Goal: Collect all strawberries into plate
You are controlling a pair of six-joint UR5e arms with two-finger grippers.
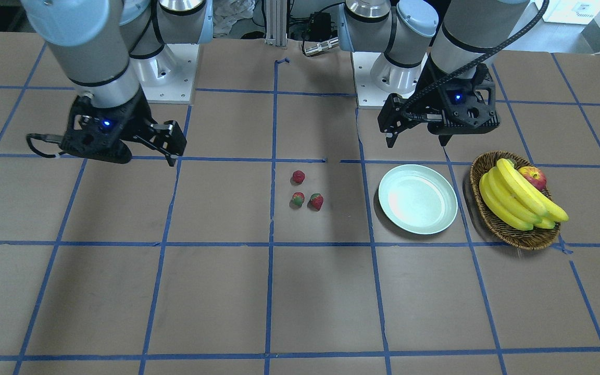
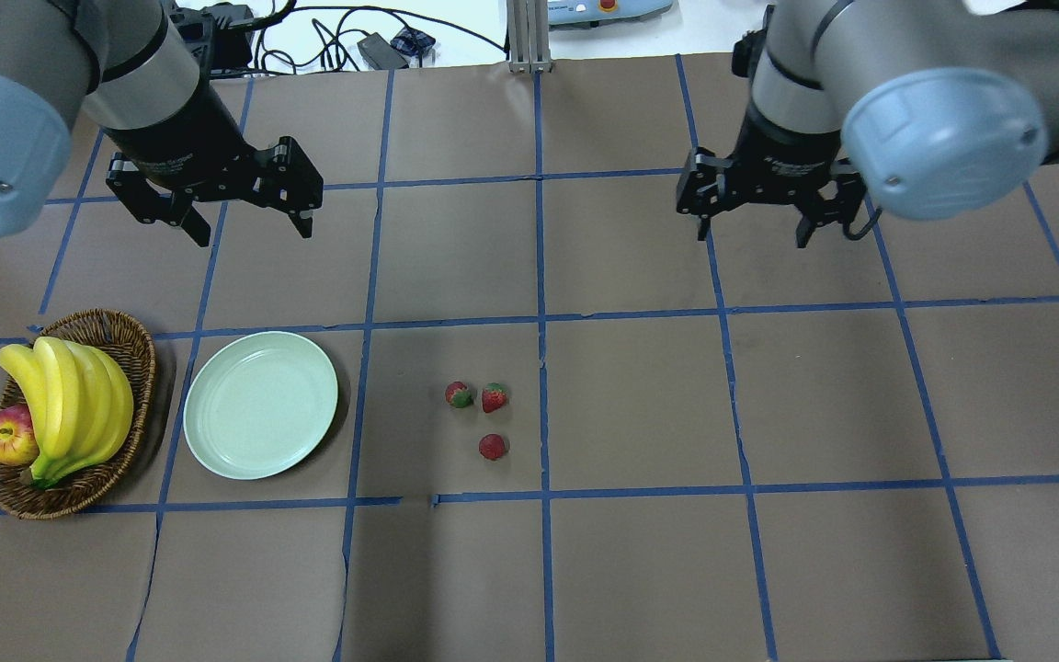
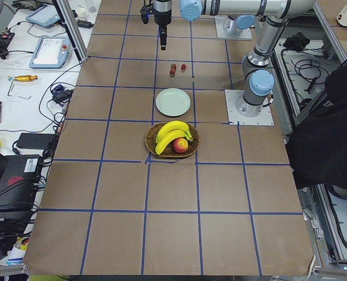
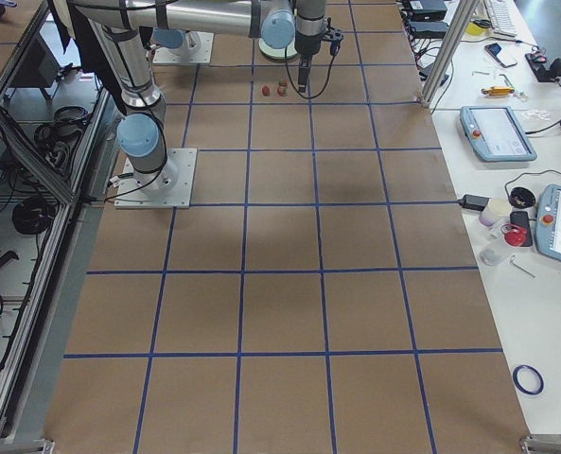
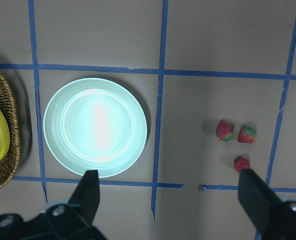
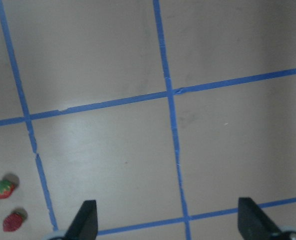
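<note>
Left hand [image 2: 254, 234], right hand [image 2: 754, 237] spread; three strawberries [image 2: 460, 395] [image 2: 494, 397] [image 2: 493, 447], one plate [image 2: 260, 405].

Three red strawberries [image 2: 494, 398], seemingly on their sides, clustered apart from the mint-green plate [image 2: 260, 405]

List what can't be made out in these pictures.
Small red strawberries: right wrist view shows two; the third lies outside the frame.
Brown woven wicker basket: cut off by the left wrist view's left edge.
Red apple: partly hidden behind the yellow bananas in the overhead view.
</note>
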